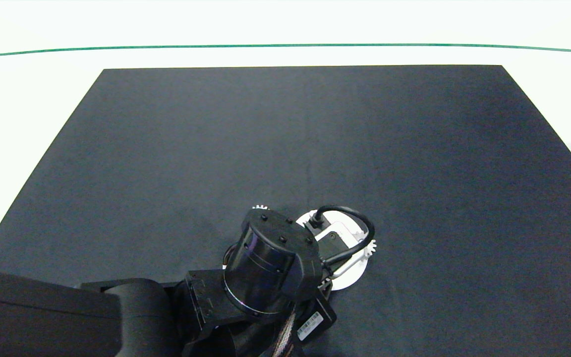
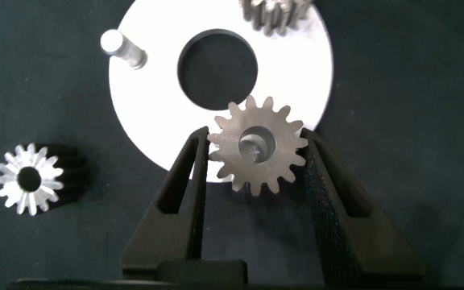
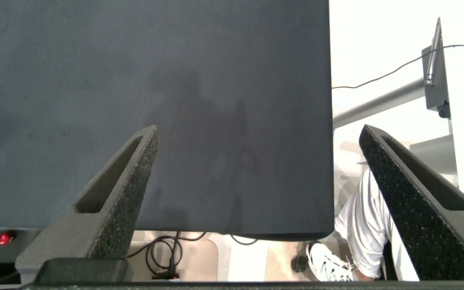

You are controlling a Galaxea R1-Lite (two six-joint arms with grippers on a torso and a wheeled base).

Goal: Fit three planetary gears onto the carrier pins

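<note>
Black matting (image 1: 315, 139) covers the table in the head view, and the left arm is seen reaching in from the lower left, its wrist hanging over the white disc (image 1: 350, 282). Most of the disc is hidden by the wrist; gear teeth are glimpsed at the disc's right rim (image 1: 371, 248) and just beyond the wrist's far side (image 1: 259, 207). The right arm is not seen here.

In the left wrist view, the left gripper (image 2: 257, 153) is clamped on a silver gear (image 2: 257, 155), held flat with its bore facing the camera. The held gear is poised over the disc's edge (image 2: 151, 113), and a pin seems to be visible through the bore, so bore and pin are judged nearly lined up. A second gear (image 2: 274, 12) is already seated on the disc, a bare pin (image 2: 123, 48) stands free, and a third gear (image 2: 29, 179) lies on the mat, just beside the disc.

In the right wrist view, the right gripper (image 3: 256, 193) is held wide apart and empty above the mat's edge, well away from the work; a person's shoe (image 3: 329, 262) is seen beyond the table.
</note>
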